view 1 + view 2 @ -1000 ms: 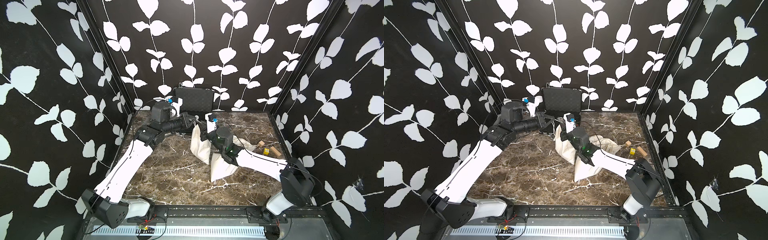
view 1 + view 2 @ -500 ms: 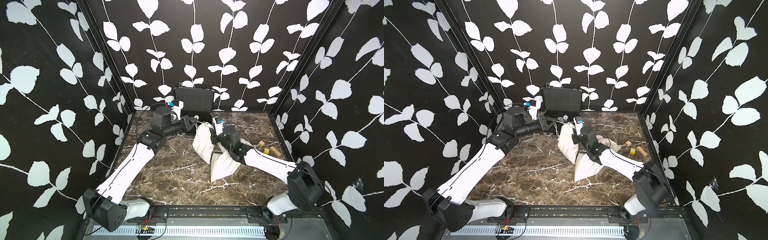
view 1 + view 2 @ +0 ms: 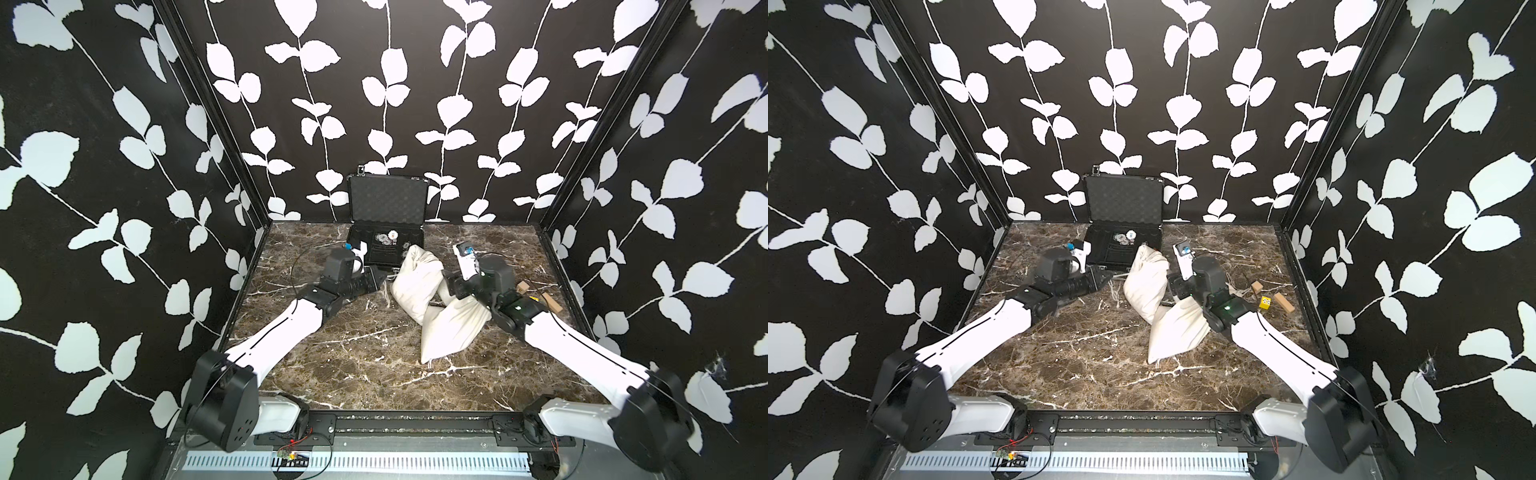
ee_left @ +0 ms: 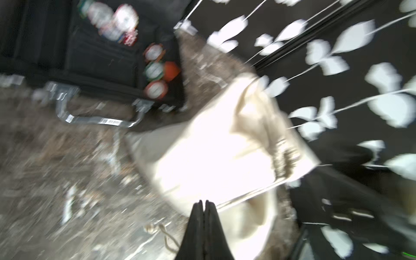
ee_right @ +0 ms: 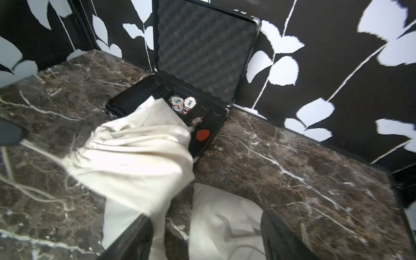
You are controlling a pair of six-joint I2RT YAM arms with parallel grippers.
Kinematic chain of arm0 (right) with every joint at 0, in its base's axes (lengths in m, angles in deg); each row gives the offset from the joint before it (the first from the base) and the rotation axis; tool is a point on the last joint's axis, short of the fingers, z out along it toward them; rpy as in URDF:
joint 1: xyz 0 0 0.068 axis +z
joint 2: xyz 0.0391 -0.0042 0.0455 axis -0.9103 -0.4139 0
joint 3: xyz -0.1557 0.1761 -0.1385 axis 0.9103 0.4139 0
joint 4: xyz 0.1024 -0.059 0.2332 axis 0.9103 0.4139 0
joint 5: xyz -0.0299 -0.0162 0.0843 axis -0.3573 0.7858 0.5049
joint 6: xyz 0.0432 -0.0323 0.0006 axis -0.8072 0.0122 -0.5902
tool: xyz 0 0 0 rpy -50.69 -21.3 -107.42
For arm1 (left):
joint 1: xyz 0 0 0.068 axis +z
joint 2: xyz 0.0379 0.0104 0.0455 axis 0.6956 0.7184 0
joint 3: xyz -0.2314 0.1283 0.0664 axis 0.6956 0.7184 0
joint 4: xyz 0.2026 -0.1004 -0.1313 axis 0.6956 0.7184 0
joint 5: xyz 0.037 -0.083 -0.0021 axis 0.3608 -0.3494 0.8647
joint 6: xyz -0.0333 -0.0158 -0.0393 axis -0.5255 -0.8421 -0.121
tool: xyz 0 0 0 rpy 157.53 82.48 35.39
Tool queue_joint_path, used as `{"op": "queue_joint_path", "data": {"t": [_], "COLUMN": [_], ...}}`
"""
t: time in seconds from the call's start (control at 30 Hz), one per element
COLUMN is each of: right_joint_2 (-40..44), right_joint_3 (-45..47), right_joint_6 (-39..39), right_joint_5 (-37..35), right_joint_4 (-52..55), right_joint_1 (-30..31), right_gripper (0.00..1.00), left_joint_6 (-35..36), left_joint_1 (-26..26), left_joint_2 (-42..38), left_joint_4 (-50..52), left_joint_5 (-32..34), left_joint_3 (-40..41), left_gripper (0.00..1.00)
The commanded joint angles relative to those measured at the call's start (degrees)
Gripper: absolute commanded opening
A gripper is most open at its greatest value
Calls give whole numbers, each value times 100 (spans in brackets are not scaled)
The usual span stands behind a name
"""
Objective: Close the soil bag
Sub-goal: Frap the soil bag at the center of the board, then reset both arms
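Observation:
The soil bag (image 3: 417, 277) (image 3: 1144, 282) is a cream cloth drawstring sack slumped in the middle of the marble table, its gathered neck turned toward the left arm. My left gripper (image 3: 380, 283) (image 3: 1106, 277) (image 4: 203, 202) is shut on the drawstring (image 5: 42, 153), which runs taut from its tips to the neck (image 5: 94, 141). On the bag's other side my right gripper (image 3: 451, 287) (image 3: 1173, 287) (image 5: 207, 236) is open, its jaws wide apart. Loose folds of cloth (image 5: 225, 225) lie between them.
An open black case (image 3: 386, 249) (image 5: 202, 56) with poker chips stands at the back wall, just behind the bag. Two wooden blocks (image 3: 550, 302) (image 3: 1257, 286) and a yellow die (image 3: 1264, 302) lie near the right wall. Loose cord (image 4: 166, 236) trails on the table beside the left gripper.
The right gripper has opened, letting go of the bag, and its arm has drawn back to the right. The left gripper stays shut and has moved nearer the front, the neck bunching up.

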Motion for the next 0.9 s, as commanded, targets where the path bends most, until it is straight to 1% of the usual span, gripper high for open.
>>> {"op": "queue_joint_path", "data": {"t": [0.0,0.03,0.1,0.2,0.33,0.43,0.47,0.57,0.6,0.7,0.77,0.8,0.87], "right_joint_2": [507,630,746,679,383,112,-18,-386,-521,-750,-1149,-1500,-2172], "right_joint_3": [487,682,1004,1421,1973,2343,2510,2997,3136,3226,3285,3301,3255], "right_joint_6": [294,289,178,-83,-487,-605,-575,-449,-385,-275,-212,-224,-210], "right_joint_5": [-742,-858,-954,-1094,-1216,-1160,-1160,-926,-830,-507,-382,-311,-139], "right_joint_4": [80,-22,-173,-432,-1228,-1972,-2315,-3761,-4223,-4743,-5317,-5598,-6327], "right_joint_1": [-604,-836,-1361,-1998,-2535,-2745,-2783,-2823,-2839,-2855,-2874,-2895,-2913], "right_gripper": [95,99,100,100,100,100,100,100,100,100,100,100,100], "left_joint_6": [345,346,296,211,413,777,1008,1750,2106,3205,3823,4057,4447], "left_joint_1": [90,127,241,463,778,1020,1098,1155,1161,1163,1162,1162,1168], "left_joint_2": [59,92,95,-44,-536,-965,-1122,-1259,-1242,-945,-656,-511,-236], "left_joint_4": [-33,-9,-7,-22,106,298,285,31,-213,-1369,-2189,-2613,-3497], "left_joint_5": [1159,1344,1576,1986,2660,3484,3936,5061,5379,5917,5974,5931,5686], "left_joint_3": [293,376,581,900,1138,1154,1171,1266,1340,1679,1921,2052,2333], "left_gripper": [0,0,0,20,47,69,78,95,98,99,99,99,99]}}
